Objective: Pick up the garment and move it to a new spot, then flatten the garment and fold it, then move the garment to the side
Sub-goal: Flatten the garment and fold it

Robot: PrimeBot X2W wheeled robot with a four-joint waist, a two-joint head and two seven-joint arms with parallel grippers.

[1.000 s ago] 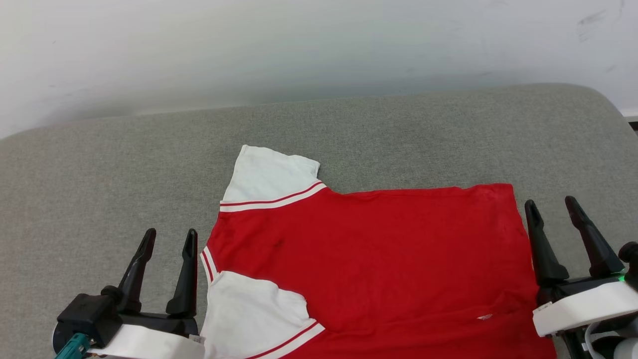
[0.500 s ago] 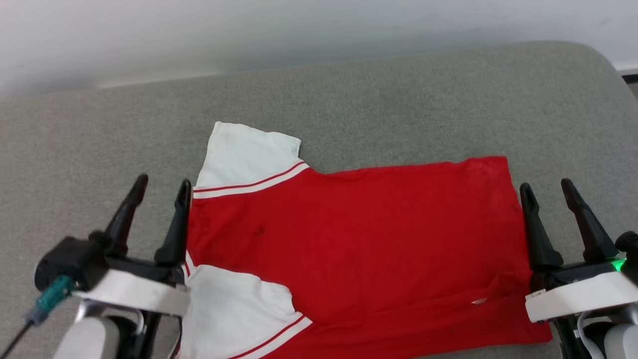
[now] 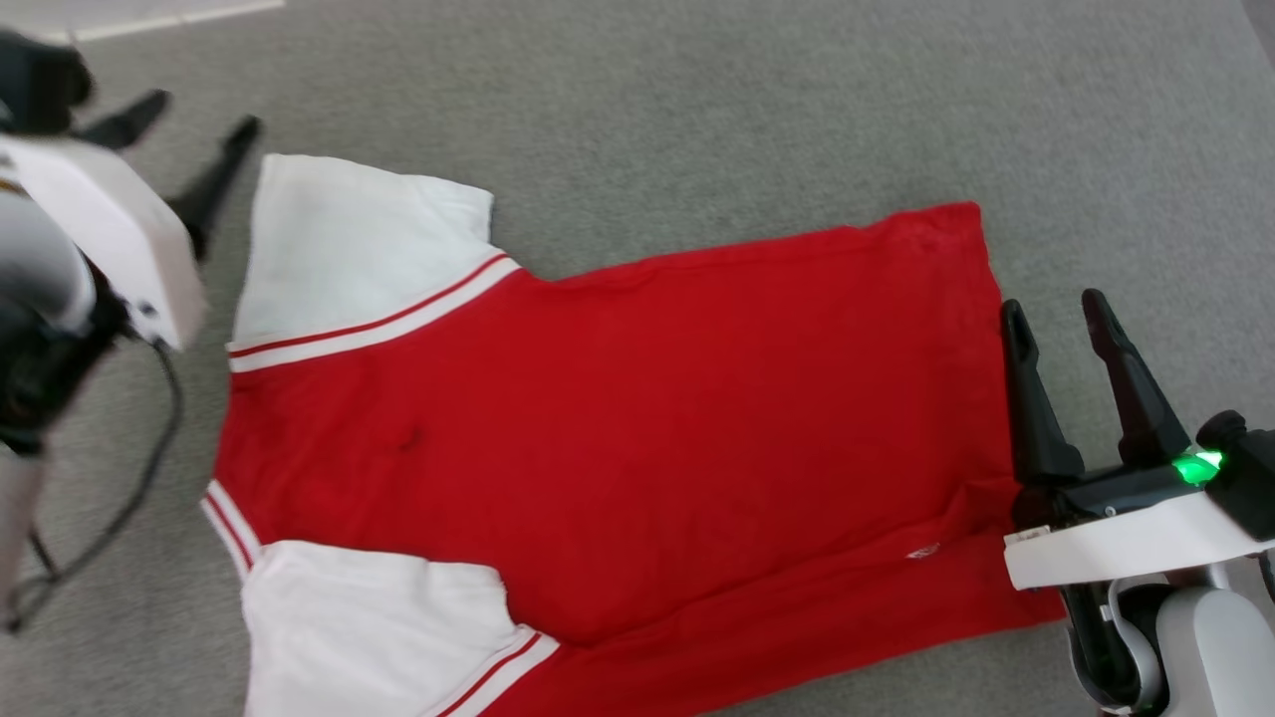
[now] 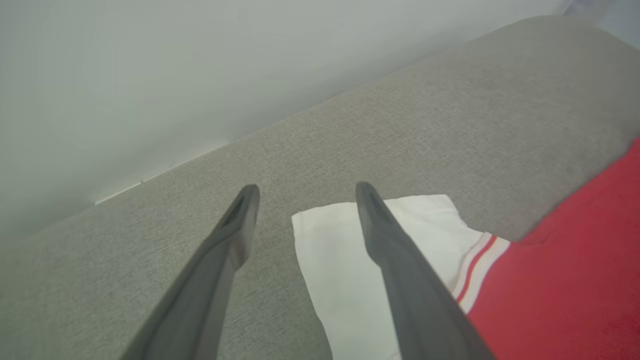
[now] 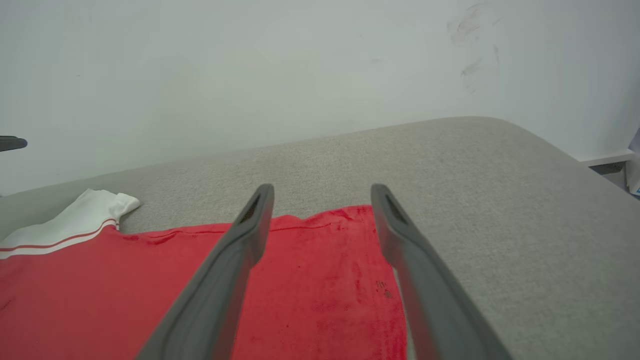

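The garment point(image 3: 618, 418), a red T-shirt with white sleeves and red-and-white trim, lies flat on the grey padded surface point(image 3: 697, 110), plain side up. Its far white sleeve point(image 3: 339, 249) points up-left and its near white sleeve point(image 3: 369, 627) lies at the bottom. My left gripper point(image 3: 194, 115) is open at the upper left, just beyond the far sleeve's corner point(image 4: 340, 250). My right gripper point(image 3: 1056, 314) is open beside the hem at the right edge point(image 5: 350, 260). Nothing is between either pair of fingers.
A pale wall point(image 5: 250, 65) rises behind the padded surface point(image 5: 500, 200). The surface's rounded right end point(image 5: 565, 155) drops off near my right gripper. A black cable point(image 3: 149, 438) hangs from my left arm.
The head camera has tilted down and closer, so the whole picture shifted. My left gripper has moved forward from beside the near sleeve to the far sleeve's corner. The right gripper holds its place by the hem.
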